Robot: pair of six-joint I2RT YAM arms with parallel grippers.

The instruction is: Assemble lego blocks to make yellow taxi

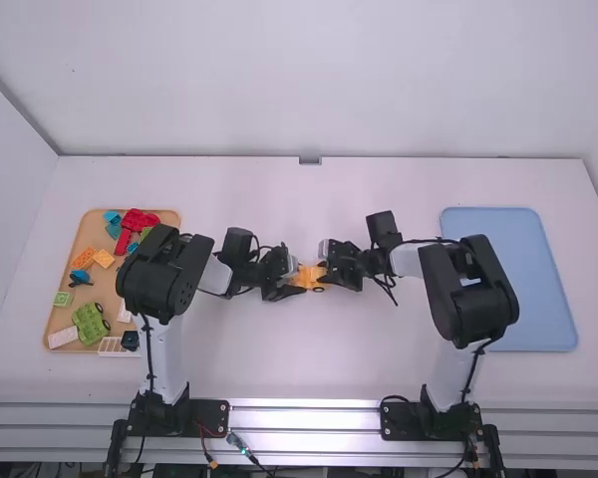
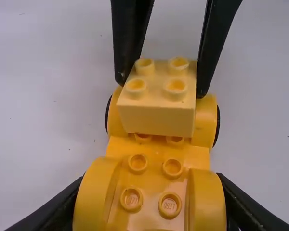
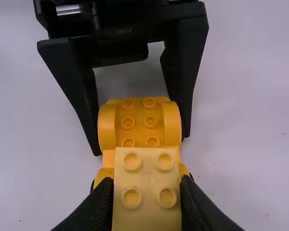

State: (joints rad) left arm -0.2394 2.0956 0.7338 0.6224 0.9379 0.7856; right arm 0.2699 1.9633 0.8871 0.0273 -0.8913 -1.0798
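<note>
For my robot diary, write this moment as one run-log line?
left claw: grips yellow car base | right claw: grips paler block over base's other end | seated: unclear

Bright, even light over bench (image 1: pixel 309 204); glare on metal rail (image 1: pixel 304 417) along bench's near edge; wrist views dimmer, soft shading across bench.

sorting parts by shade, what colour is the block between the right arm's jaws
Pale yellow; the block shows best in the left wrist view.
</note>
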